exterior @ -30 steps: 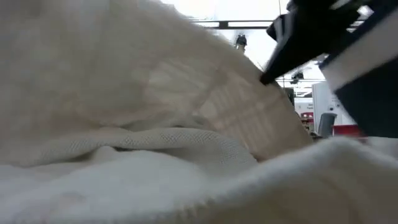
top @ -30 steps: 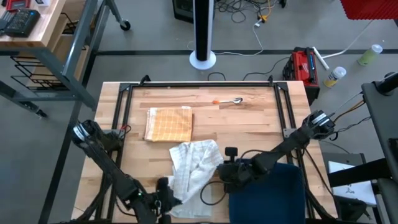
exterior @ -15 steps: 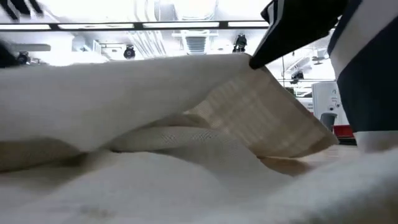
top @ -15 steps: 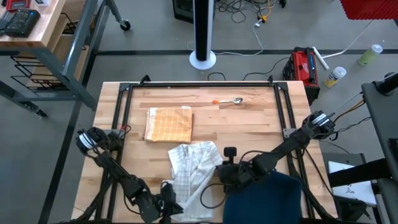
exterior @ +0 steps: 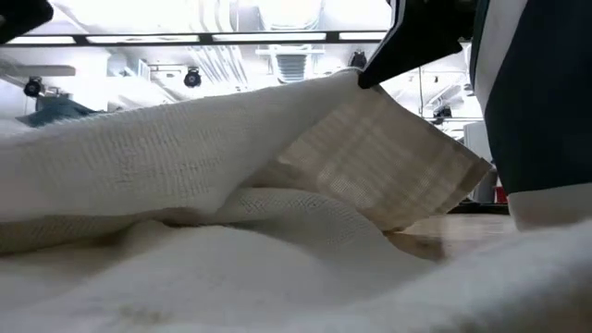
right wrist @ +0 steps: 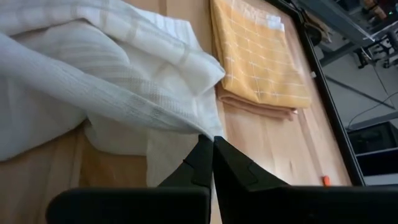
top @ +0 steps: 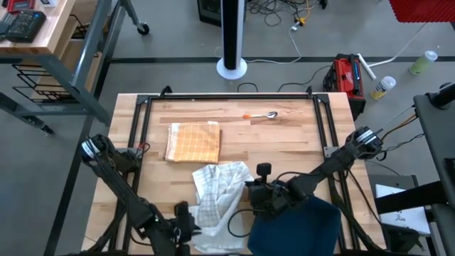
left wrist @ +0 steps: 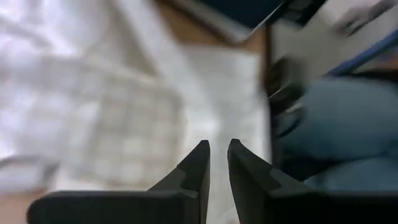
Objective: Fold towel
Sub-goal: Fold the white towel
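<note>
A white towel (top: 217, 193) lies rumpled near the table's front middle; most of it rests on the wood. My right gripper (top: 249, 190) is at its right side and is shut on it. There the cloth rises to a peak (exterior: 356, 81). My left gripper (top: 189, 215) is at the towel's near left corner, above the cloth (left wrist: 112, 106). Its fingers (left wrist: 217, 155) stand a narrow gap apart with nothing between them. A folded orange towel (top: 193, 141) lies flat farther back. My right gripper pinches the white towel's right-hand edge (right wrist: 198, 132) between its two shut fingers. It comes from the table's right, slanting down. That edge is lifted off the table. From it the cloth runs down in a fairly taut sheet (exterior: 185, 157) to the part that lies on the wood.
A dark blue object stands at the front right, under my right arm. A spoon with an orange tip (top: 264, 115) lies near the far edge. A black frame (top: 227, 96) runs round the table top. Bare wood shows between the spoon and the towels.
The towel's near part, which stood high and close in the low view, has sunk onto the table. Only the edge held by my right gripper stays raised. My left gripper has barely moved and is still above the cloth's near corner.
</note>
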Available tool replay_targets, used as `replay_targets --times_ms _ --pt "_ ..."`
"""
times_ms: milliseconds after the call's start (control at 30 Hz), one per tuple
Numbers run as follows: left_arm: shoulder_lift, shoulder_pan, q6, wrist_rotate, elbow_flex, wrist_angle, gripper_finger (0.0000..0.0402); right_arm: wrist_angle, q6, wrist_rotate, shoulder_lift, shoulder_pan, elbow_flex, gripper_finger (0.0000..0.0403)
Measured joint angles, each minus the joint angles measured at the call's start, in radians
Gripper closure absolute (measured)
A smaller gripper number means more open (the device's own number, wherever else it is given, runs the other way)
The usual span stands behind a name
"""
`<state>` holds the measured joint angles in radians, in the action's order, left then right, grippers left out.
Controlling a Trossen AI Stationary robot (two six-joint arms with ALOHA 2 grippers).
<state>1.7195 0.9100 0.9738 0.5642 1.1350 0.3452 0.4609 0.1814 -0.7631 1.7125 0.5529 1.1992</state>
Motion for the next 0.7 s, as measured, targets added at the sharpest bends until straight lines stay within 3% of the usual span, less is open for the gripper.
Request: replay_targets --times_ms 200,700 --pt "0.019 0.005 0.013 -0.1 0.007 0.086 0.034 0.016 0.007 0.0 0.0 0.001 0.001 0.0403" --pt "0.063 0.008 0.063 -0.103 0.002 0.2 0.0198 0.014 -0.011 0.003 -0.001 0.001 0.045 0.0403"
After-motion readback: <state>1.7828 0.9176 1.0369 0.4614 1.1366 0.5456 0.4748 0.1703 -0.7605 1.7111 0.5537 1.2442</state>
